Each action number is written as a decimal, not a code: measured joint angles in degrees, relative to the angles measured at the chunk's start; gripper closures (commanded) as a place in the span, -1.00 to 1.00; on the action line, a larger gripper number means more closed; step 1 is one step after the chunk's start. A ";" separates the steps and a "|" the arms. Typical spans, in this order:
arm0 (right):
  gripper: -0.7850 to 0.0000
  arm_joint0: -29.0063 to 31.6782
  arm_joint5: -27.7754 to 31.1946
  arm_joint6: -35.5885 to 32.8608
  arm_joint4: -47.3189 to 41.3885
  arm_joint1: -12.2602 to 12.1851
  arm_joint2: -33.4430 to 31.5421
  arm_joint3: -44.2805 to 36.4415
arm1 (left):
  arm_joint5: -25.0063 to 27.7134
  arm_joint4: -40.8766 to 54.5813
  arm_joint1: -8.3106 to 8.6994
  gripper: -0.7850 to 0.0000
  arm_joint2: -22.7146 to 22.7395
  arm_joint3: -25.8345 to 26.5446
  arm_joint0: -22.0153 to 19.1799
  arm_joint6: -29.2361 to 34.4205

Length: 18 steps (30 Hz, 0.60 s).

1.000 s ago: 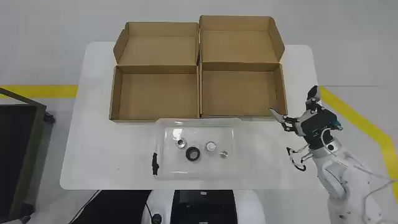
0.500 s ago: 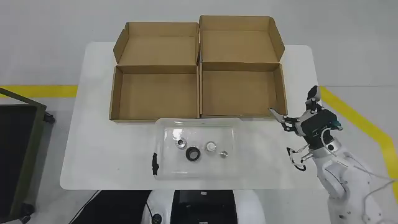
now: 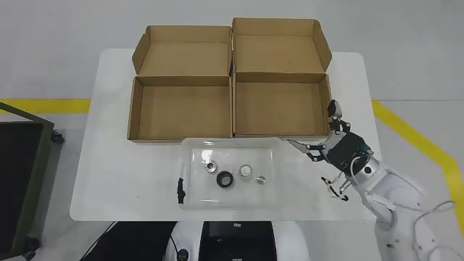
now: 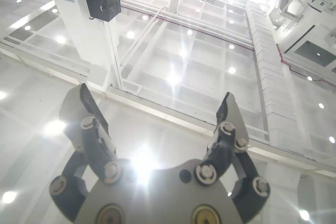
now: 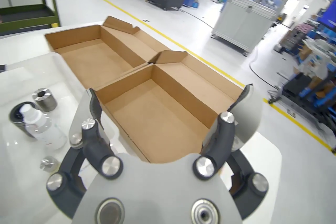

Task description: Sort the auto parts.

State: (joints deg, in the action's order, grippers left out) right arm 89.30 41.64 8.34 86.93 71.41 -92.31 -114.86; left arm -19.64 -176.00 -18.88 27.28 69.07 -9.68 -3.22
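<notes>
Auto parts [image 3: 233,174] all sit in the clear tray [image 3: 190,192] at the near edge of the table [image 3: 109,167]. Four of them as far as anyone can tell: a small metal cylinder [image 3: 211,165], a black ring [image 3: 225,180], a little white-capped bottle [image 3: 246,170] and a tiny metal bit [image 3: 261,180]. Just beyond the tray stand two open cardboard boxes, the left box [image 3: 181,112] and the right box [image 3: 279,109], touching side by side.

So what's new: the right gripper [image 3: 308,163] has swung in to the left. A second ago it hung out past the right box's near right corner, well right of the tray. Now its leading finger reaches just beside the tray's far right corner. Its jaws are spread wide with nothing between them. Parts, tray and boxes haven't budged at all.

From the right wrist view the bottle and the tiny bit are the closest parts, with the cylinder and ring farther along the tray.

The left gripper [image 4: 155,92] points up at the ceiling, jaws also wide and empty, so it looks parked.

Best guess: sorting hasn't really started, since every part is in the tray. This looks like the approach for a first pick. The gripper would need to come farther left over the tray and tip down before it can close on anything.
</notes>
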 measured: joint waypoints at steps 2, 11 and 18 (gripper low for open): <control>-1.00 -1.06 2.11 -0.71 -0.41 -0.14 1.56 0.47 | 0.00 0.00 0.00 -1.00 0.00 0.00 0.00 0.00; -1.00 -4.27 13.64 -7.16 -1.60 -0.81 9.69 0.84 | 0.00 0.00 0.00 -1.00 0.00 0.00 0.00 0.00; -1.00 -5.98 16.41 -14.81 -3.90 -1.30 15.74 2.60 | 0.00 0.00 0.00 -1.00 0.00 0.00 0.00 0.00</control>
State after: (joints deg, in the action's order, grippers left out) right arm 83.32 58.05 -6.47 83.03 70.10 -76.57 -112.26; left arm -19.64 -176.00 -18.88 27.28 69.07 -9.68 -3.22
